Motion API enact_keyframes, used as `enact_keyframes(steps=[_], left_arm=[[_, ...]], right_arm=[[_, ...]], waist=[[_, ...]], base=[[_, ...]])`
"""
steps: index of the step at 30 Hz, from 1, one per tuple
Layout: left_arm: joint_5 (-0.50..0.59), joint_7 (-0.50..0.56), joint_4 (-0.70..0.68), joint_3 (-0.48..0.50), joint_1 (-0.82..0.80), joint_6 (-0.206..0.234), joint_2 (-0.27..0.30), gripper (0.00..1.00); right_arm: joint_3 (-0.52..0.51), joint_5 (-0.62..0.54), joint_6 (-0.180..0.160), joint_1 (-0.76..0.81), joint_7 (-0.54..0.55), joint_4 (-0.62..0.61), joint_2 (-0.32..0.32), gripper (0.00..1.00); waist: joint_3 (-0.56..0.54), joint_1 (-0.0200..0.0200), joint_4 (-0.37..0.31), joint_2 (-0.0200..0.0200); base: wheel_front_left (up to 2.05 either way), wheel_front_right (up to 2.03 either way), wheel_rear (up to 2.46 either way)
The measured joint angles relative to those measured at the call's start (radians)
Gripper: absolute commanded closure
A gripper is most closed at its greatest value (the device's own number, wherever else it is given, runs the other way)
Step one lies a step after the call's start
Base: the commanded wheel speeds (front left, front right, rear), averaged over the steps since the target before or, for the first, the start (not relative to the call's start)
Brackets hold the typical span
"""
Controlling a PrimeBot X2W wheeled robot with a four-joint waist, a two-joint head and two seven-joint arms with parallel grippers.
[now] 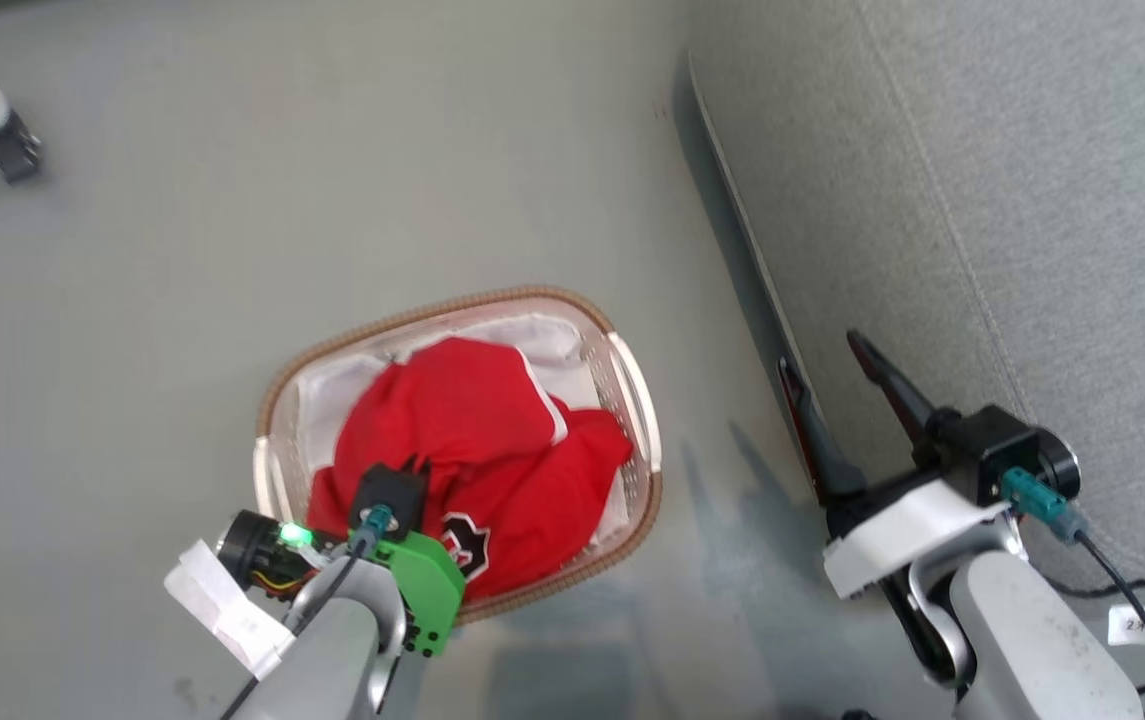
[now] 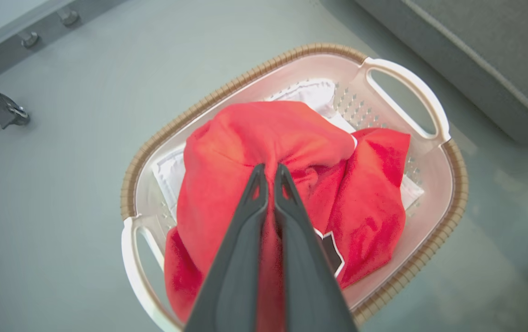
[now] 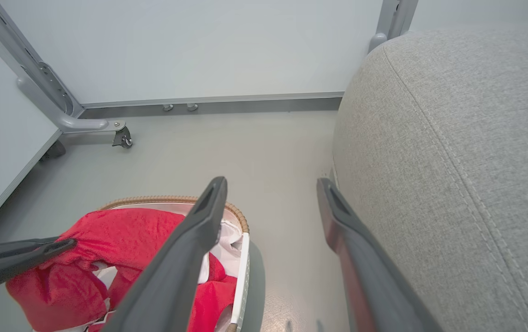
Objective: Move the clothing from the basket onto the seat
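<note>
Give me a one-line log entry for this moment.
left gripper: shut on clothing | clothing: in basket | right gripper: open, empty, by seat edge | step: lift to seat not yet done

You have the basket (image 1: 492, 297) on the floor (image 1: 232, 250), left of the seat (image 1: 1032, 200) and apart from it. The clothing (image 1: 472, 420) lies heaped in it, on top of the liner (image 1: 557, 335). Your left gripper (image 2: 267, 169) is over the basket, fingertips pinched on a fold atop the heap. Your right gripper (image 1: 817, 352) hangs between basket and seat, at the seat's edge. A caster (image 1: 12, 150) stands farther left, beyond the basket.
</note>
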Motion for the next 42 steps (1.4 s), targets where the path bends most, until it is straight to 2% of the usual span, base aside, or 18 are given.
enact_keyframes(steps=[4, 12, 17, 27, 32, 36, 42], left_arm=[[-0.017, 0.000, -0.123, 0.004, 0.056, -0.008, 0.000, 1.00], [-0.042, -0.001, -0.362, 0.074, 0.146, -0.009, 0.000, 1.00], [-0.048, -0.001, -0.520, 0.105, 0.184, -0.031, 0.000, 1.00], [-0.084, -0.002, -0.739, 0.118, 0.207, -0.048, 0.000, 1.00], [-0.095, -0.002, -0.793, 0.102, 0.212, -0.049, 0.000, 1.00], [-0.097, -0.001, -0.820, 0.085, 0.216, -0.044, 0.000, 1.00], [-0.108, -0.001, -0.825, 0.056, 0.222, -0.040, 0.000, 1.00]], right_arm=[[-0.002, -0.007, 0.000, 0.051, 0.000, 0.010, -0.001, 0.00], [0.003, -0.019, 0.000, 0.123, 0.000, 0.025, 0.004, 0.00], [0.005, -0.022, 0.000, 0.161, 0.000, 0.032, 0.009, 0.00], [0.026, -0.035, 0.000, 0.211, 0.000, 0.036, 0.011, 0.00], [0.050, -0.036, 0.000, 0.214, 0.000, 0.016, 0.014, 0.00], [0.089, -0.036, 0.000, 0.189, 0.000, -0.057, 0.014, 0.00], [0.209, -0.044, 0.000, 0.098, 0.000, -0.132, -0.009, 0.00]], waist=[[-0.081, 0.0000, 0.019, 0.0000], [-0.231, 0.0000, 0.062, 0.0000], [-0.313, 0.0000, 0.086, 0.0000], [-0.429, 0.0000, 0.121, 0.0000], [-0.452, -0.0001, 0.130, 0.0000], [-0.458, -0.0001, 0.133, 0.0000], [-0.455, -0.0001, 0.141, 0.0000]], base=[[0.00, 0.00, 0.00], [0.00, 0.00, 0.00], [0.00, 0.00, 0.00], [0.00, 0.00, 0.00], [0.00, 0.00, 0.00], [0.00, 0.00, 0.00], [0.00, 0.00, 0.00]])
